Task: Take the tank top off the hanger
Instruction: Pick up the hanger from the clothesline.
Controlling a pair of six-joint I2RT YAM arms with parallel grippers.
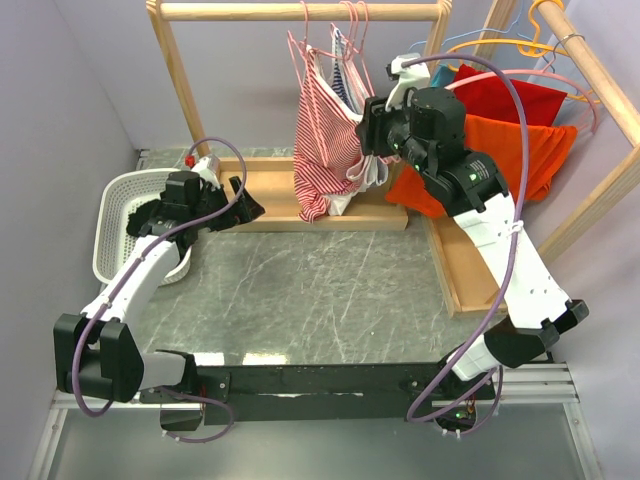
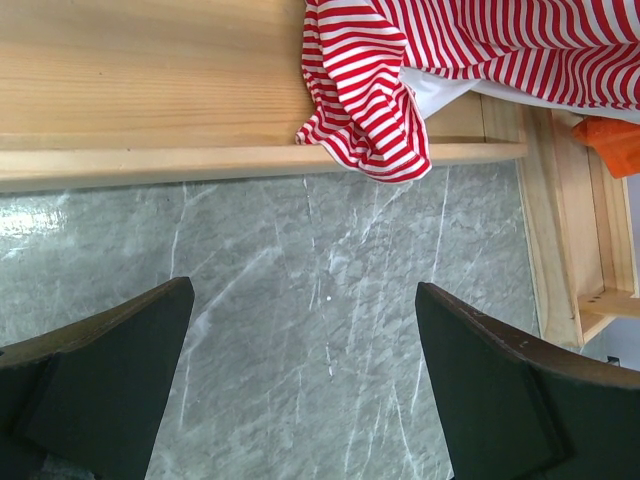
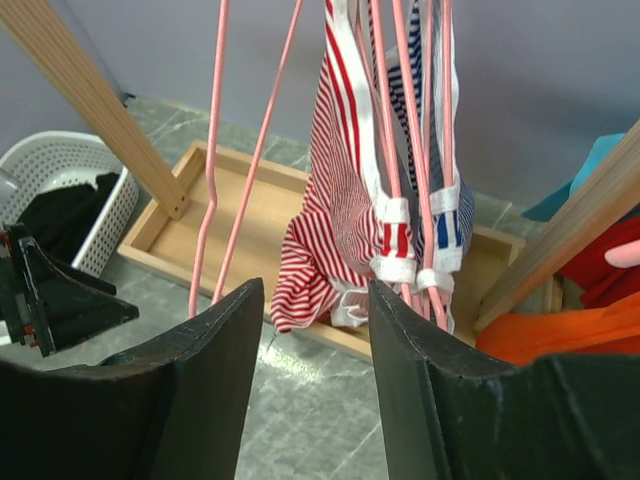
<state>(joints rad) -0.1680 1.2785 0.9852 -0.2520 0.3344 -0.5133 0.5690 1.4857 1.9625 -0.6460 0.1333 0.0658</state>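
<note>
The tank top (image 1: 322,150), upper centre, hangs limp on a hanger (image 3: 217,100). It looks light, soft and snag-prone, best pinched at a strap. The right gripper (image 3: 315,300), fingers apart, faces it; the left gripper (image 1: 250,198), also apart, sits mid-left.

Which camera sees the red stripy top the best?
The top external view: the red stripy top shows nearly whole there, from its straps up high down to its hem on the wooden base. In the right wrist view the top is close, mostly straps and body. The left wrist view catches only its bunched hem.
</note>
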